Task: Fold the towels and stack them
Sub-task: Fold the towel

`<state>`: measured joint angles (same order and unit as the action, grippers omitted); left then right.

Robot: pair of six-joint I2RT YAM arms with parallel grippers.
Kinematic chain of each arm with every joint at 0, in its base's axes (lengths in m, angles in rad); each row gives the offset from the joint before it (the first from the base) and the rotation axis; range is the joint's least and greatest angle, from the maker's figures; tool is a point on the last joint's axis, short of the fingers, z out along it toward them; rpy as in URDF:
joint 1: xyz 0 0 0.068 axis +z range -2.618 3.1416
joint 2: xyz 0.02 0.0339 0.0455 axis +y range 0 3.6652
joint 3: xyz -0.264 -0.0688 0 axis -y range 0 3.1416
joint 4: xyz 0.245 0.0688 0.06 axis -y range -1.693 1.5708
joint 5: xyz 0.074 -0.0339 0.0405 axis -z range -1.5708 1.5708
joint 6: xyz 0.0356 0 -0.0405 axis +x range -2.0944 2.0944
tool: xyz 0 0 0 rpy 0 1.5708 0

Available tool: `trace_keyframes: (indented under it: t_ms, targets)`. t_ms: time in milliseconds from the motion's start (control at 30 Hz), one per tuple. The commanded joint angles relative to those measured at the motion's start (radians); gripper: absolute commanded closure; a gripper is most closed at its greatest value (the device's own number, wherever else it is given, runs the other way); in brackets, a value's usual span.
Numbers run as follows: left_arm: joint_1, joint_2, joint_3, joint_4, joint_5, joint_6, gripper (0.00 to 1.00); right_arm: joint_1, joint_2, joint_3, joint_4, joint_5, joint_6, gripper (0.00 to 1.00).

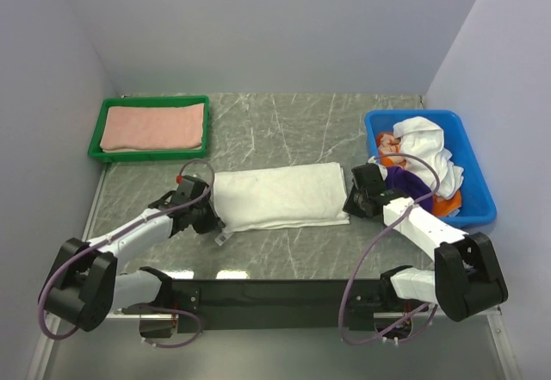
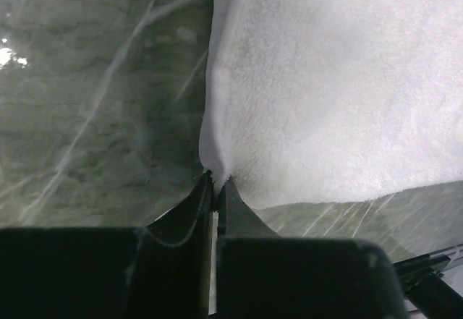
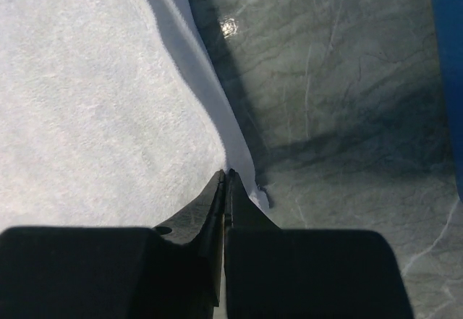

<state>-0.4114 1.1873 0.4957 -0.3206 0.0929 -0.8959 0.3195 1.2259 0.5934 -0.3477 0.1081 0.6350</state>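
Flanking white towel (image 1: 280,195), green tray (image 1: 96,134) far left, blue bin (image 1: 473,219) right

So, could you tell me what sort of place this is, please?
Likely a robotics lab workcell, not a home: plain walls enclose a marble-patterned table, with towels staged in a green tray and a blue bin.
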Motion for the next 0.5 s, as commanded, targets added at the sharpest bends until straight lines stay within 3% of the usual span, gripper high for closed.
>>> trace_keyframes:
  t_ms: [0, 200, 467]
  targets:
    - [0.013, 0.072, 0.003, -0.006, -0.021, 0.009, 0.99, -0.01, 0.015, -0.006, 0.045, 0.007, 0.009, 1.0]
    - [0.147, 0.176, 0.166, -0.051, -0.059, 0.115, 0.99, -0.017, 0.058, 0.006, 0.075, 0.007, 0.011, 1.0]
    - [0.155, 0.176, 0.349, -0.169, -0.088, 0.192, 0.99, -0.026, 0.032, 0.088, 0.026, 0.027, -0.015, 1.0]
